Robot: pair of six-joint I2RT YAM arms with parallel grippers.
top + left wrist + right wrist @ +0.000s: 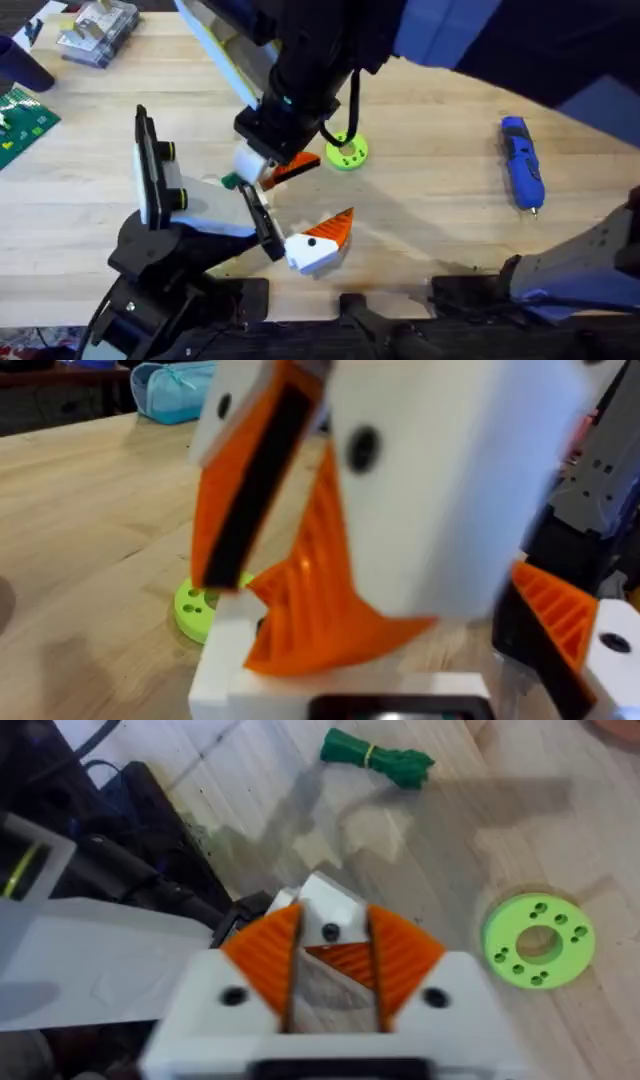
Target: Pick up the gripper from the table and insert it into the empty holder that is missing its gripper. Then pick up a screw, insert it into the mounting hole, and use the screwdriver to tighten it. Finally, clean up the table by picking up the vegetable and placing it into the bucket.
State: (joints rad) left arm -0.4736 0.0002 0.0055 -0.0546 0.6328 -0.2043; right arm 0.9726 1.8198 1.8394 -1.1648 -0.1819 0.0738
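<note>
Right arm, dark and large under the overhead camera, has its right tool opening, its white plastic finger tipped with an orange wedge. That finger hangs just beside the black cross rail of the white-bodied holder — contact unclear. On the wooden bench, the blue pen-shaped screwdriver lies well apart.

One screwdriver, one green disc, two orange-tipped fingers
</note>
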